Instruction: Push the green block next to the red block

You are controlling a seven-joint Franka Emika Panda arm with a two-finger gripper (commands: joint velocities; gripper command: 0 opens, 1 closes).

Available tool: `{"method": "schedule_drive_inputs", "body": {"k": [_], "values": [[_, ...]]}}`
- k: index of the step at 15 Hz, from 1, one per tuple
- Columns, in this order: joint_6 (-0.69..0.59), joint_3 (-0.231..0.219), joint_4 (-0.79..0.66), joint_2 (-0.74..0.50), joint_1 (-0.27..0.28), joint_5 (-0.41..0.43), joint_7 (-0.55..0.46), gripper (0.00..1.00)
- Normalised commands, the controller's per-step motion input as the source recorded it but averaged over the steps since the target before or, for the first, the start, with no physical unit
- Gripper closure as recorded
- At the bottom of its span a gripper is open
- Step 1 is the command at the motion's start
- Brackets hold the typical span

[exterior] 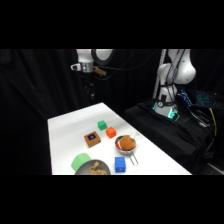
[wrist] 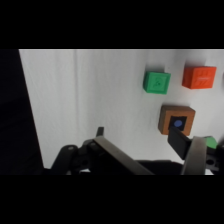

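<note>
- The green block (exterior: 102,125) sat on the white table (exterior: 65,130); we saw it just beside the red block (exterior: 110,132), on that block's far-left side, with a thin strip of table between them.
- In the wrist view the green block (wrist: 157,82) and red block (wrist: 199,76) lay side by side with a clear gap.
- We saw a brown block (exterior: 92,139) with a blue mark on top near the red block, to its left and a little nearer the camera.
- A small pan (exterior: 125,144) holding a rounded brown food item stood just right of the red block, towards the front.
- A blue block (exterior: 119,164) lay in front of the red block, past the pan.
- A flat round green object (exterior: 80,161) and a dark plate (exterior: 95,167) lay at the front edge, well apart from the red block.
- The gripper (exterior: 90,95) hung high above the table's far end, well behind the red block.
- In the wrist view we saw its fingers (wrist: 178,141) spread apart, holding nothing.
</note>
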Motion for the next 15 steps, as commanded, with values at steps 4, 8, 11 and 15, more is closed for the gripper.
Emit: {"method": "schedule_drive_inputs", "body": {"k": [4,8,11,15], "values": [[0.17,0.079,0.25,0.38,-0.189,0.249,-0.33,0.00],[0.16,0.129,0.16,0.32,-0.202,0.164,-0.26,0.00],[0.18,0.150,0.11,0.26,-0.189,0.138,-0.22,0.00],[0.21,0.153,0.09,0.24,-0.186,0.129,-0.21,0.00]]}}
